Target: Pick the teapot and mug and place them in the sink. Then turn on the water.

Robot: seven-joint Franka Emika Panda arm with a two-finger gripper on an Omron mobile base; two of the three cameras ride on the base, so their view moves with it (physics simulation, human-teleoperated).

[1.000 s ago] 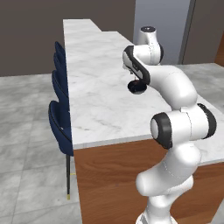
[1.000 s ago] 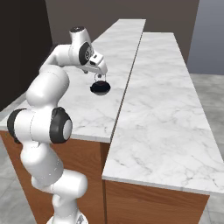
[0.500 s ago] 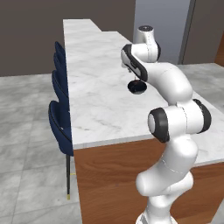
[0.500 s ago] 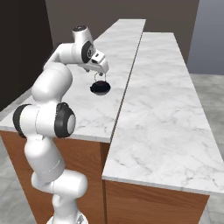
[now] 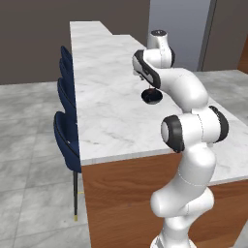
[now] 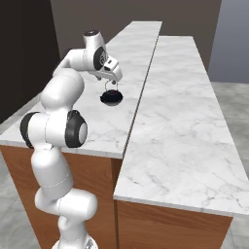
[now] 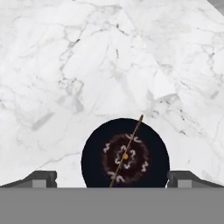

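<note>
The white arm reaches forward over a white, grey-veined marble counter point(image 5: 111, 121) and points its two-finger gripper point(image 7: 113, 179) straight down. In the hand view its 2 dark fingertips point(image 7: 41, 178) stand far apart at the bottom corners, so the jaws are spread wide and grip nothing.

Directly beneath the gripper point(image 6: 111, 83) sits the teapot point(image 7: 125, 153), which appears here as a small, squat, round black pot. From above it is a dark disc with a ring of pale squiggles and a small orange dot at the centre, and a thin brownish wire handle crosses it at a slant. It lies between the 2 fingertips, and its rim reaches the right one.

In the right base view the teapot point(image 6: 111, 98) rests upright on the higher marble slab point(image 6: 92, 121), near the step down to the lower marble slab point(image 6: 180, 112). Its thin handle arches up toward the gripper, but I cannot tell whether the two touch.

In the left base view the teapot point(image 5: 152, 97) is in plain view, just under the gripper point(image 5: 151, 88). A row of dark blue chairs point(image 5: 65, 140) stands along the far left side of the counter, on the grey floor.
</note>
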